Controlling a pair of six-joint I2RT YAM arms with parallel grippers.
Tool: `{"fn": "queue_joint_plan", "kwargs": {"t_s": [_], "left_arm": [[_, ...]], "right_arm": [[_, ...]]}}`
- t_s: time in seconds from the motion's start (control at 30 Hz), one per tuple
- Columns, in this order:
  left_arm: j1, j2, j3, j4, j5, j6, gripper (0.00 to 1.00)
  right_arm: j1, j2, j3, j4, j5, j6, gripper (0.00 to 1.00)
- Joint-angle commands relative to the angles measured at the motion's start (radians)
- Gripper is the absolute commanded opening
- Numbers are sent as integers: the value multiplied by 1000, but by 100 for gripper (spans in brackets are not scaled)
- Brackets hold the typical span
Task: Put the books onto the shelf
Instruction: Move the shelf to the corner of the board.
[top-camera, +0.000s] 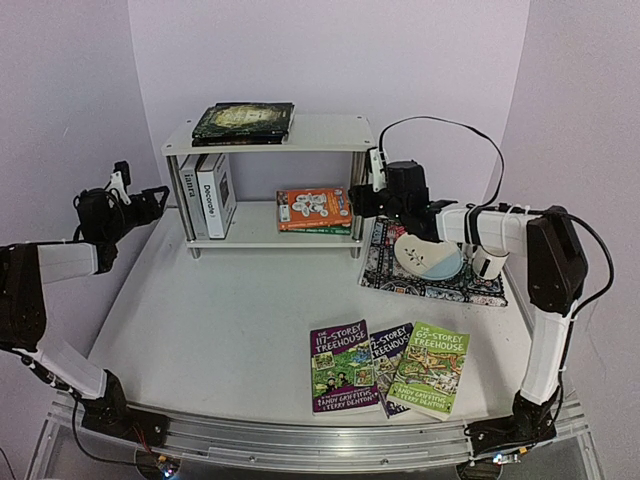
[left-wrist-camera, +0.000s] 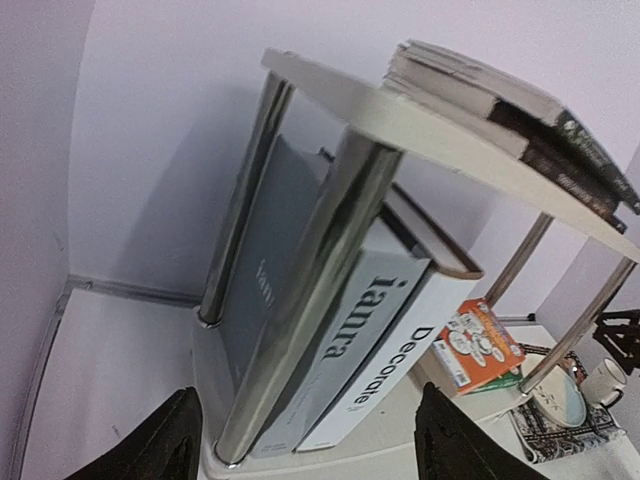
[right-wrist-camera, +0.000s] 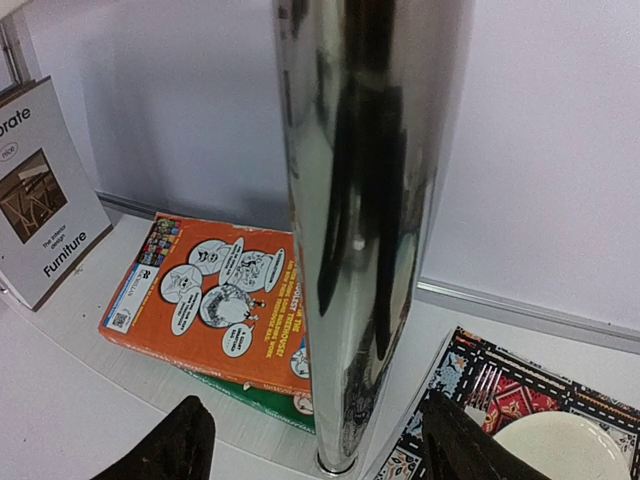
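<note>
Currently the shelf (top-camera: 330, 132) holds several books (top-camera: 314, 208); both jaws stand open, empty.

Robotics lab cell: white worktop (top-camera: 230, 300) enclosed by plain lilac backdrop panels (top-camera: 330, 60); left arm (top-camera: 55, 262) and right arm (top-camera: 555, 255) bolted to a metal rail (top-camera: 300, 440).

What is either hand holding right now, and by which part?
Nothing is held. The left hand and the right hand are both open and empty, each pointed at the shelf.
</note>
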Motion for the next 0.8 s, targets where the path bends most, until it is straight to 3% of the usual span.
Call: {"fn": "queue_joint_plan", "kwargs": {"t_s": [0.0,0.37,0.47,0.6,0.77], "left_arm": [[1,3,72,150,143,32,75],[39,143,220,174,216,68,89],[41,183,261,181,242,88,99],[42,223,307,184,290,135,98],[43,269,362,185,346,149,84]], "right_arm": [[-5,12,41,84,-15,-30,70],[-5,44,74,136,-11,-52,70],[-5,54,84,144,6,-56,72],[-5,61,96,148,1,-63,73],[-4,64,107,149,-5,-67,72]]}}
